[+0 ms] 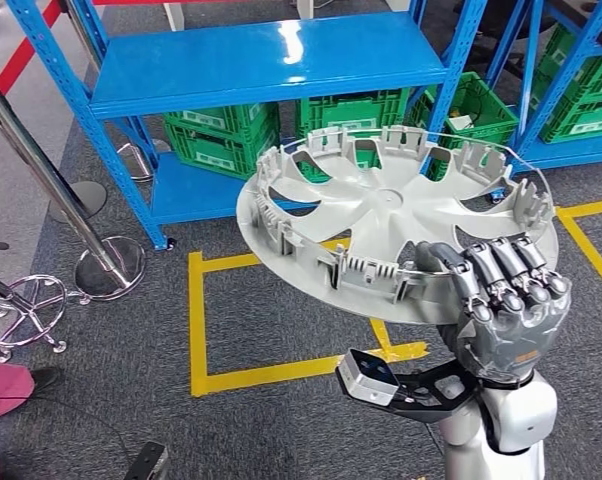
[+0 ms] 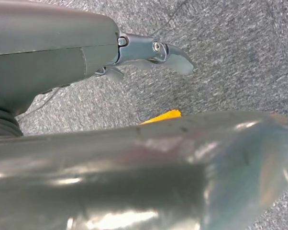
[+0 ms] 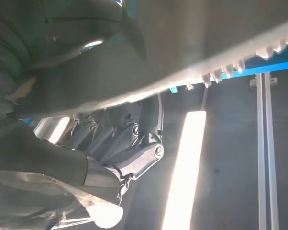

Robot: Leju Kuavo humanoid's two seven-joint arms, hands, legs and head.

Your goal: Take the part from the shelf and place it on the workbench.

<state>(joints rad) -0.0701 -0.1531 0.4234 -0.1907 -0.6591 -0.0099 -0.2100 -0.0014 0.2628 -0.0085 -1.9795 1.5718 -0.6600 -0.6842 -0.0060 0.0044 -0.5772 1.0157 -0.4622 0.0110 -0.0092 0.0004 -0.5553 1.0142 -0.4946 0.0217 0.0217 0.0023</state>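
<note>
The part (image 1: 388,215) is a large grey round wheel cover with clips around its rim, held roughly flat in the air, inner side up. My right hand (image 1: 509,300) grips its near right rim, fingers curled over the top edge. In the right wrist view the part's underside (image 3: 207,38) spans the picture above the dark fingers (image 3: 135,143) of the same hand. The blue shelf (image 1: 268,60) stands beyond the part. My left hand (image 2: 63,52) hangs over grey carpet, a finger (image 2: 153,50) stretched out, holding nothing.
Green crates (image 1: 222,135) sit on the shelf's lower level, with more at the right (image 1: 585,90). Yellow floor tape (image 1: 200,320) marks a rectangle under the part. A slanted barrier post with round base (image 1: 109,268) and a chrome stool base (image 1: 22,315) stand at the left.
</note>
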